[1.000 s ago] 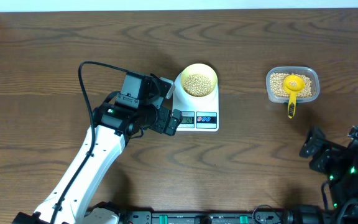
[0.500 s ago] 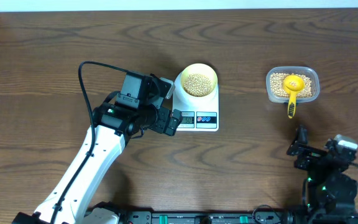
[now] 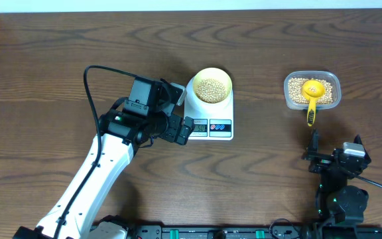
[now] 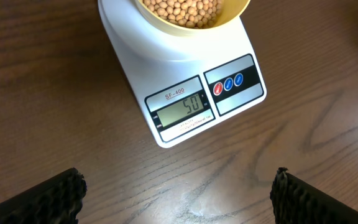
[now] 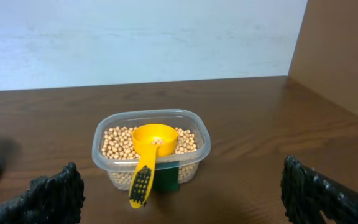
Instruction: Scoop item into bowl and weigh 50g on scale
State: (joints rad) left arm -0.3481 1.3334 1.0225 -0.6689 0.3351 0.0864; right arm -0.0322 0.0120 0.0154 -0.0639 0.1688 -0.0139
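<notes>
Left wrist, scale (image 4: 166, 74) reads 50, bowl (image 4: 236, 14) atop

The pale-yellow bowl (image 4: 238, 9) of soybeans (image 4: 182, 9) is sitting on the white scale (image 4: 179, 74), its display (image 4: 183, 111) reading 50; the left pincer (image 4: 182, 199) is hovering wide open over the desk (image 4: 42, 93).
</notes>
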